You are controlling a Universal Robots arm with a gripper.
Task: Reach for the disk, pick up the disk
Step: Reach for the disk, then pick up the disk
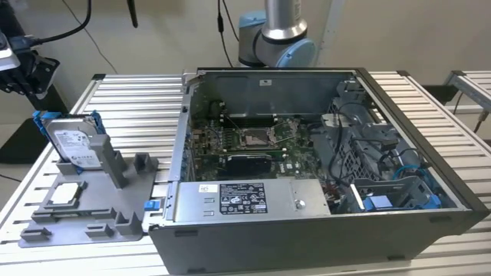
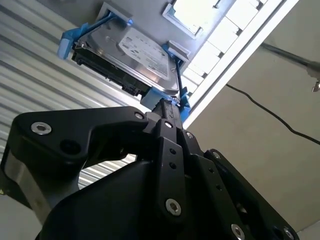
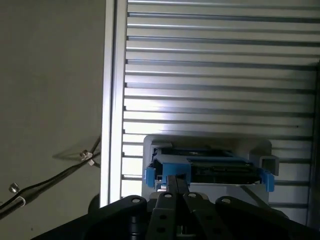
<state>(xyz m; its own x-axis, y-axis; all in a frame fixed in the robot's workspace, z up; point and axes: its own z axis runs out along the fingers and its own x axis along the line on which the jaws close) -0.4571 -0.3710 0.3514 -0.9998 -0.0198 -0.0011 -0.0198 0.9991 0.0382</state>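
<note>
The disk is a silver hard drive with a white label and a blue plastic frame. It stands tilted in a grey holder at the exterior view's left. My black gripper hangs above and beyond the disk, at the exterior view's far left edge, apart from it. In both wrist views the fingers lie together with nothing between them, and the gripper points toward the disk, a short gap short of its blue frame.
An open computer case takes up the middle and right of the slatted metal table. A long grey box with a sticker lies inside its front. A small silver chip rests on the holder. Cables hang off the table's left edge.
</note>
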